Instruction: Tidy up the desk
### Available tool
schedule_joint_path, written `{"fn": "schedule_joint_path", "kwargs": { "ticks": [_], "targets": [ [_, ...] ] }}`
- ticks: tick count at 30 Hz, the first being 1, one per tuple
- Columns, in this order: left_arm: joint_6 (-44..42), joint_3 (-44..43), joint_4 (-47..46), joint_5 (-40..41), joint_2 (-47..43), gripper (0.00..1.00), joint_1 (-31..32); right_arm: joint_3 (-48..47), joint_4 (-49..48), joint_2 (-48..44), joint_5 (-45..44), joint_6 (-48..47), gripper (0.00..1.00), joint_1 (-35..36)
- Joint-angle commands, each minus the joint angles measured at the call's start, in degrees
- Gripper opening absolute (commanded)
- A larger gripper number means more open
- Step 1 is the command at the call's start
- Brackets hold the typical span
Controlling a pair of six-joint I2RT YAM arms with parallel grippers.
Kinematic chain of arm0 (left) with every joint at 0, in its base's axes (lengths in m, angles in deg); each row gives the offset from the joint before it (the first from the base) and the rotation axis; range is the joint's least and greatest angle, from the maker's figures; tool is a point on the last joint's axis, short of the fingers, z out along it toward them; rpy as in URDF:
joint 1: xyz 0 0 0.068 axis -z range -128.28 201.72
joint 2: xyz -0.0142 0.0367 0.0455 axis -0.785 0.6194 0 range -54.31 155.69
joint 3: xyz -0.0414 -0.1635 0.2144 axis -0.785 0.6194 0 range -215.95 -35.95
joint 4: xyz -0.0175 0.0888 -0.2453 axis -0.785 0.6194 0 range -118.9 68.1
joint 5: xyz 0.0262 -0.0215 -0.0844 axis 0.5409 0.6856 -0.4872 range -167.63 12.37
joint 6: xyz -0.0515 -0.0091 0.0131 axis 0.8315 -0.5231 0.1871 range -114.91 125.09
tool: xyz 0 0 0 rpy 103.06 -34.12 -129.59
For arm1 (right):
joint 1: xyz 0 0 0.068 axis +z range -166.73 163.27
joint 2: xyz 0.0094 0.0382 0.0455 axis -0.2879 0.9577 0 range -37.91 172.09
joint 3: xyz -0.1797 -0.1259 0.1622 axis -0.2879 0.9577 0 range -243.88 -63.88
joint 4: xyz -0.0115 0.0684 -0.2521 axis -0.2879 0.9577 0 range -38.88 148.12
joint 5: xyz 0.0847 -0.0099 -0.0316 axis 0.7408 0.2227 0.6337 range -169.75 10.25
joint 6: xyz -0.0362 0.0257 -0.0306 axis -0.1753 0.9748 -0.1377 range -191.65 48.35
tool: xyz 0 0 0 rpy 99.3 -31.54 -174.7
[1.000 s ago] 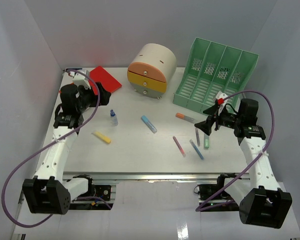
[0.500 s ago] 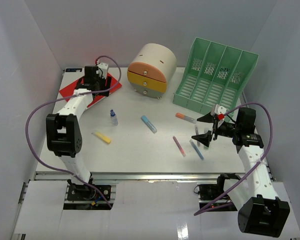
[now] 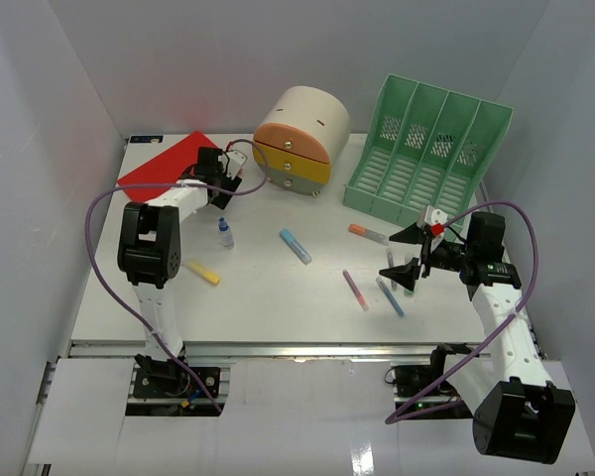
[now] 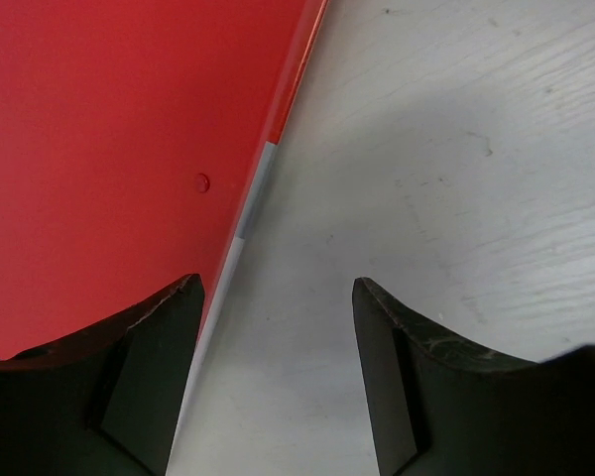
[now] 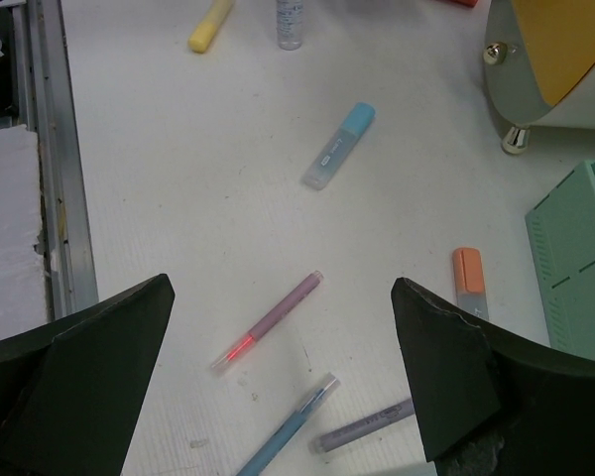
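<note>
Tabletop [image 3: 268, 297], white, flat, takes up the whole floor of the white-walled booth. Its metal rail [image 3: 297, 349] runs along the near edge, just above both arm bases.

Items on it, back to front:
- red folder [image 3: 169, 162] in the far left corner
- cream round drawer unit [image 3: 302, 124] at the back centre, with orange and yellow drawer fronts
- green file rack [image 3: 426, 149] at the back right, slots upright
- small clear bottle [image 3: 225, 234] with a blue cap, left of centre, and a yellow marker [image 3: 202, 272] nearer me
- blue highlighter [image 3: 296, 245] near the middle
- orange-capped marker [image 3: 365, 232] just in front of the rack
- pink pen [image 3: 355, 290] and blue pen [image 3: 390, 297] right of centre; a purple pen [image 5: 362, 429] lies just beside the blue one

Left tool [image 4: 276, 297]: I have the arm reaching to the back, between folder and drawer unit. In its wrist view the fingers are spread. The folder's right edge runs between them, and the left finger overlaps the red cover. I see nothing pinched.

Right tool [image 3: 405, 255]: hangs over the pens on the right, fingers spread wide, nothing between them. The pink pen shows in the gap below.
</note>
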Motion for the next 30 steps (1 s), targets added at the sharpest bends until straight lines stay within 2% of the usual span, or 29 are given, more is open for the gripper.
{"fn": "schedule_joint_path", "kwargs": {
  "ticks": [1,16,30],
  "targets": [
    [-3.4,-0.19,-5.67,2.74,-0.54,0.72,-0.58,0.21,-1.09,0.62,2.25,-0.29,0.98,0.01],
    [-4.02,1.7,-9.5,3.54,3.86,0.59,-4.11,0.3,-1.17,1.33,2.35,-0.28,0.98,0.01],
    [-0.88,7.18,-11.41,1.54,0.63,0.3,-6.54,0.65,-1.09,0.97,3.13,-0.28,0.98,0.01]
  ]
}}
